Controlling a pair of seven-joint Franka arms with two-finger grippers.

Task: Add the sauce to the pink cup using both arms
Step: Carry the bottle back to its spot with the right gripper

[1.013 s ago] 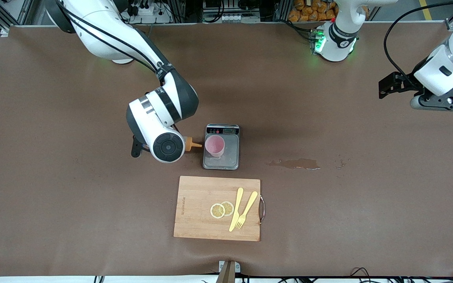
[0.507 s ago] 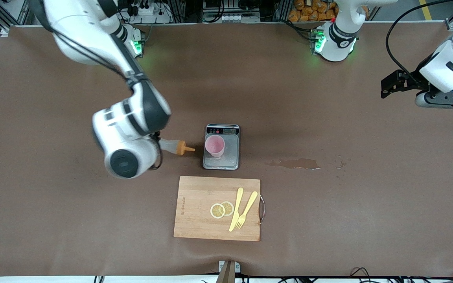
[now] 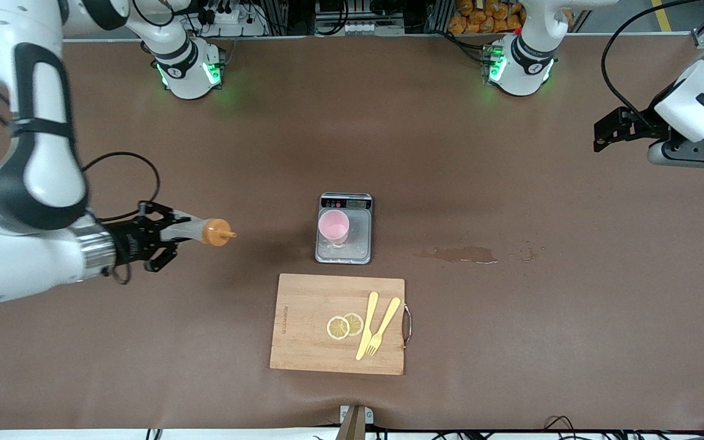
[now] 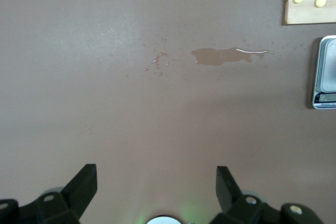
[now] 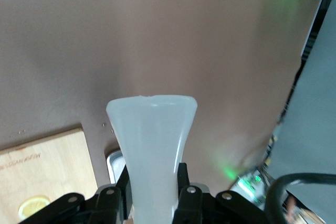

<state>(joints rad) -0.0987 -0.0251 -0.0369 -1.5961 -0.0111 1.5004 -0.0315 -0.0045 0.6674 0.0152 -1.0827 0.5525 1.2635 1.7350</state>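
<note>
Nearest the front camera: wooden cutting board (image 3: 303, 348) with two lemon slices (image 3: 344, 326), a yellow knife (image 3: 366, 326) and fork (image 3: 382, 327). Farther back, the grey scale (image 3: 358, 244) carries the pink cup (image 3: 333, 228), upright; whether sauce is in it cannot be read. A wet spill (image 3: 457, 253) lies on the table (image 3: 511, 342) toward the left arm's end.

Right gripper (image 3: 162, 235) hangs over bare table toward the right arm's end, fingers clamped on the sauce bottle (image 3: 202, 231), held tilted nozzle-up, orange nozzle aimed toward the cup but well apart from it. Left gripper (image 3: 618, 128) waits over its own end, jaws wide, holding nothing.

Judgement: pouring looks finished — what remains is setting the bottle down.

Change: a second ago the nozzle sat just beside the cup's rim; the right arm has since swung away with the bottle. Left arm barely shifted.
</note>
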